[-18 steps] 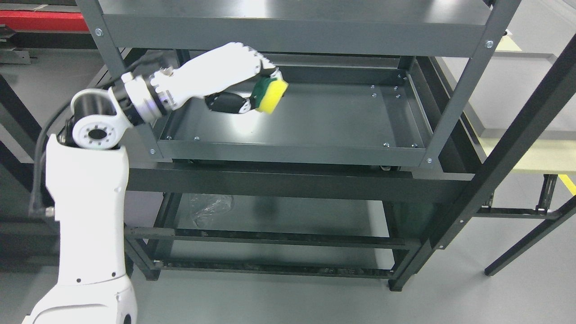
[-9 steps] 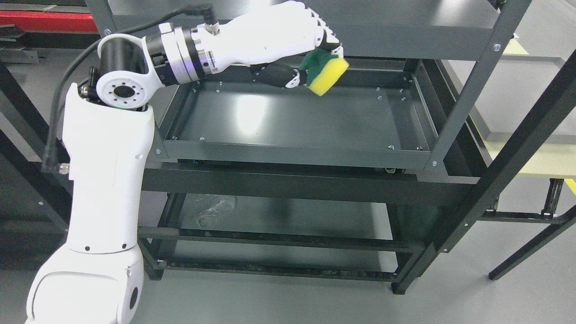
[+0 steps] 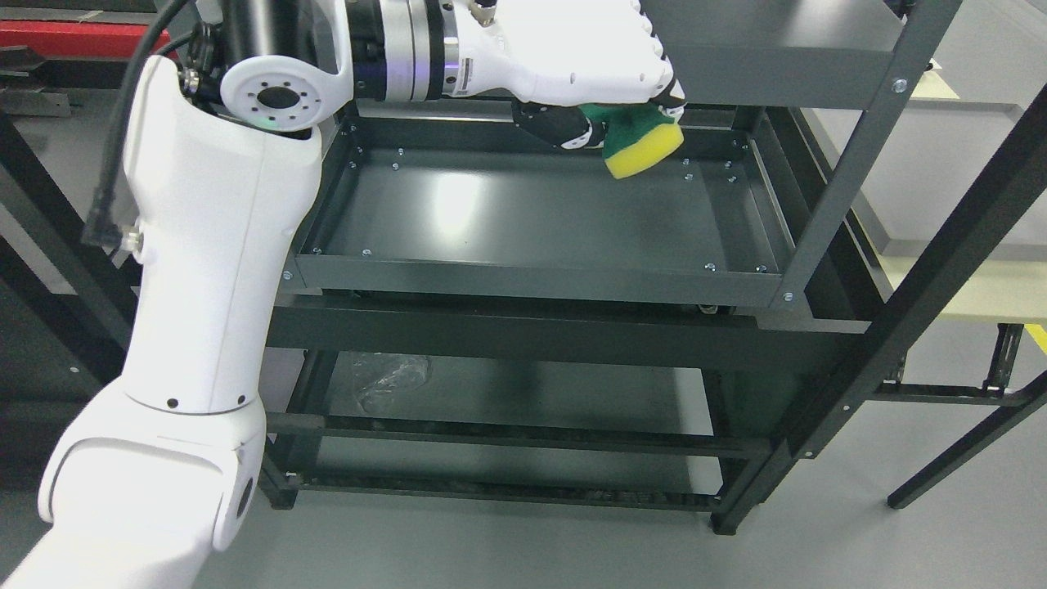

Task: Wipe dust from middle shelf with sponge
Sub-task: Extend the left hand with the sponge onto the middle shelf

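Observation:
My left hand (image 3: 630, 106) is shut on a sponge (image 3: 644, 146), yellow with a green scouring side. It holds the sponge in the air in front of the dark grey middle shelf (image 3: 523, 213), yellow face down, well above the tray floor. The left arm (image 3: 221, 237) comes up from the lower left and reaches across in front of the top shelf (image 3: 777, 49), hiding part of it. The right arm is out of view.
The shelf unit's right front post (image 3: 851, 155) and a black diagonal frame bar (image 3: 941, 254) stand to the right. A crumpled clear plastic bag (image 3: 388, 380) lies on the bottom shelf. A pale yellow tabletop (image 3: 973, 286) is at the far right.
My left hand has carried the sponge to the right, and the arm has risen and stretched out. The view has shifted a little.

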